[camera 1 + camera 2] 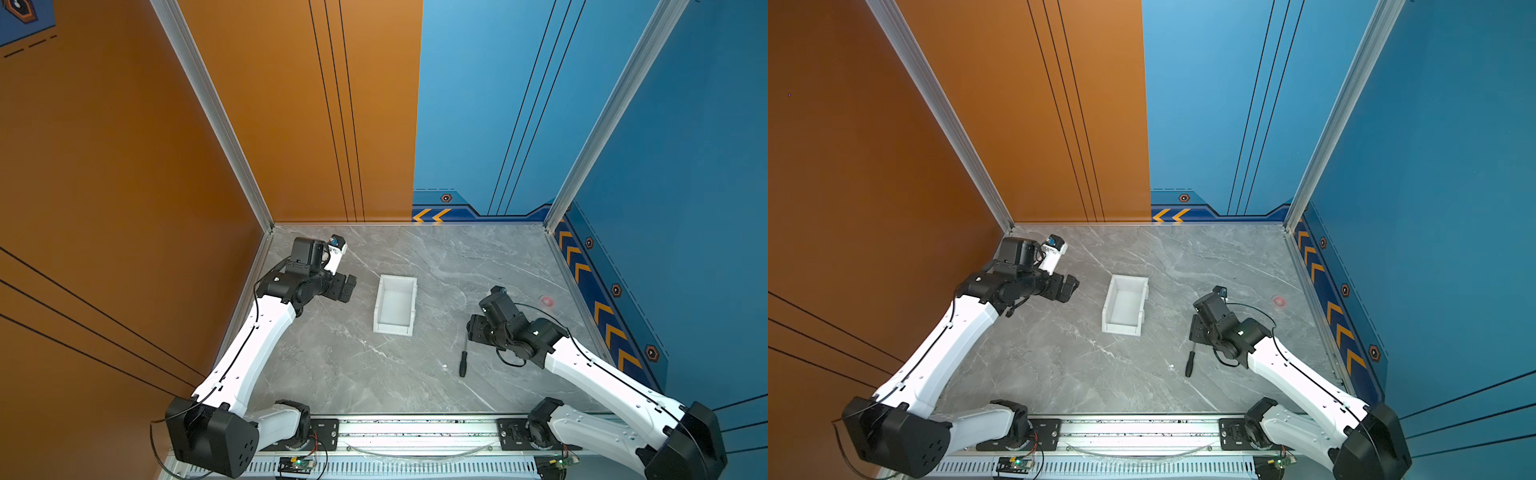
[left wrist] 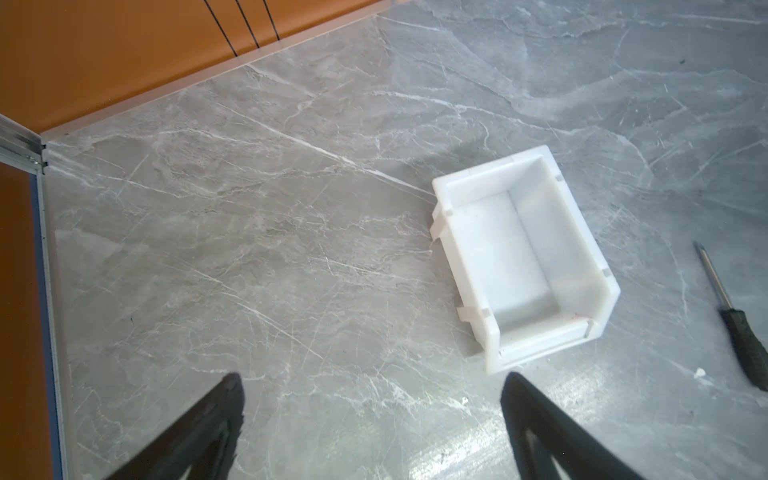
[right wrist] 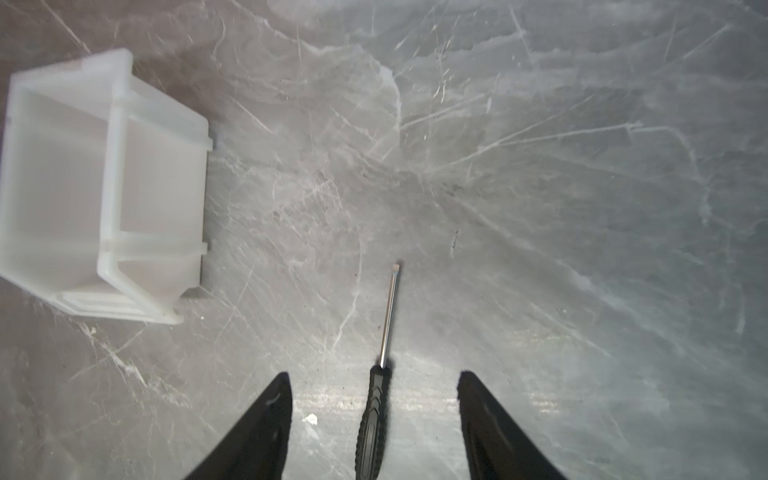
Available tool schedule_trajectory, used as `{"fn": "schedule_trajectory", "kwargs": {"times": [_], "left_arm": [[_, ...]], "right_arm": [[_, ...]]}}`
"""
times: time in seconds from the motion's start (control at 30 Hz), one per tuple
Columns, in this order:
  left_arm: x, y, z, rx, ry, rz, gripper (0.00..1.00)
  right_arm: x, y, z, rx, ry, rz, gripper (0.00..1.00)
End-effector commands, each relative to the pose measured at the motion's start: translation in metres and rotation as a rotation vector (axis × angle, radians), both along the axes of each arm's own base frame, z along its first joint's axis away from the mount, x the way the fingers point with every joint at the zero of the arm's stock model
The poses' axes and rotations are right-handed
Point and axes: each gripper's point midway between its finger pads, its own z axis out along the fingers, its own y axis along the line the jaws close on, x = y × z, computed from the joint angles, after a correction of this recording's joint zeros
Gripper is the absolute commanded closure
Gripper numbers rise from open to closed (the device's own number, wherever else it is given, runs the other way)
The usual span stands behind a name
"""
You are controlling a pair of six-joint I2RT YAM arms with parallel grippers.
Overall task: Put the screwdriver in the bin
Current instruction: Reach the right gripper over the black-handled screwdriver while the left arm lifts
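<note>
The screwdriver (image 1: 462, 362) (image 1: 1190, 363), with a black handle and a thin shaft, lies flat on the grey marble table, right of the bin. My right gripper (image 1: 473, 331) (image 3: 374, 376) hangs over it, open. In the right wrist view the handle (image 3: 372, 419) sits between the two fingers with a gap on each side. The white bin (image 1: 378, 308) (image 1: 1107, 308) (image 3: 111, 166) stands empty mid-table. My left gripper (image 1: 348, 287) (image 2: 370, 378) is open and empty, left of the bin (image 2: 490, 174). The left wrist view also shows the screwdriver (image 2: 744, 332).
A small red spot (image 1: 546, 300) lies on the table near the right wall. A white crumb (image 3: 309, 419) sits beside the handle. Orange walls stand at the left and back left, blue walls at the right. A metal rail (image 1: 415, 428) runs along the front.
</note>
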Motion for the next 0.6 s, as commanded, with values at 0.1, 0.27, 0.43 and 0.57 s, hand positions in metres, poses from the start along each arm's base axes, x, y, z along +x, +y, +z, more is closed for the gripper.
{"fn": "schedule_trajectory", "kwargs": {"times": [0.1,0.27,0.43,0.57], "left_arm": [[-0.022,-0.022,0.009,-0.014,0.055,-0.096,0.02],[-0.035,-0.039,-0.002,-0.028,0.105,-0.171,0.02],[-0.048,-0.049,-0.008,-0.02,0.117,-0.247,0.02],[-0.053,-0.052,-0.011,-0.007,0.117,-0.267,0.02]], "right_arm": [[-0.043,-0.009,-0.034,-0.101,0.116,-0.032,0.34],[-0.046,-0.005,-0.042,-0.131,0.125,-0.02,0.37],[-0.044,0.005,-0.051,-0.131,0.148,-0.008,0.41],[-0.043,0.012,-0.058,-0.146,0.169,-0.001,0.42]]}}
